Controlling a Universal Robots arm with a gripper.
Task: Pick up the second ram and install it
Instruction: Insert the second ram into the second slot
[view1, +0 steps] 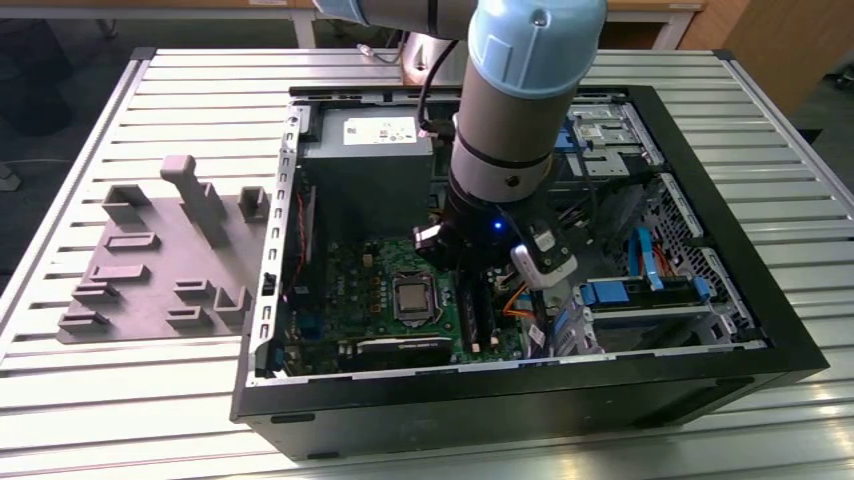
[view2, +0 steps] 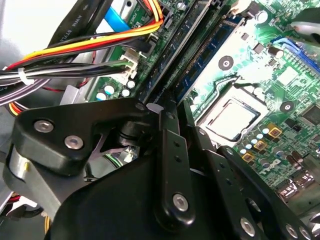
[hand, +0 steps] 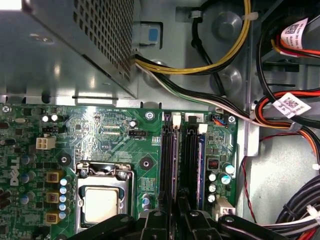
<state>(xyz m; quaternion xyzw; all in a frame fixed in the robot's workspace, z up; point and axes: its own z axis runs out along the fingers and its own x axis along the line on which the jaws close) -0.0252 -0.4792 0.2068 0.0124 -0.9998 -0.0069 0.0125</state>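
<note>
Arm (view1: 534, 60) in exterior view, reaching down into open computer case (view1: 534, 405) on slatted worktop (view1: 134, 400), tool (view1: 474, 290) low over motherboard (view1: 367, 270). Closer detail in second wrist view: second ram (view2: 212, 47), thin dark blue-green stick seen edge-on, standing along black slots beside processor (view2: 230, 120), apparently seated; tool (view2: 175, 112) at its near end. First wrist view: same stick (hand: 201, 160) upright, power supply (hand: 60, 50) beyond. Tool nearly closed, fingers slightly apart.

A ribbed metal table (view1: 160, 390) carries an open black computer case (view1: 747, 330). Beside the case, toward the exterior view's left, lies a grey moulded fixture tray (view1: 147, 260). Beyond the case stands wooden furniture (view1: 781, 40) on a dark floor (view1: 54, 60).
</note>
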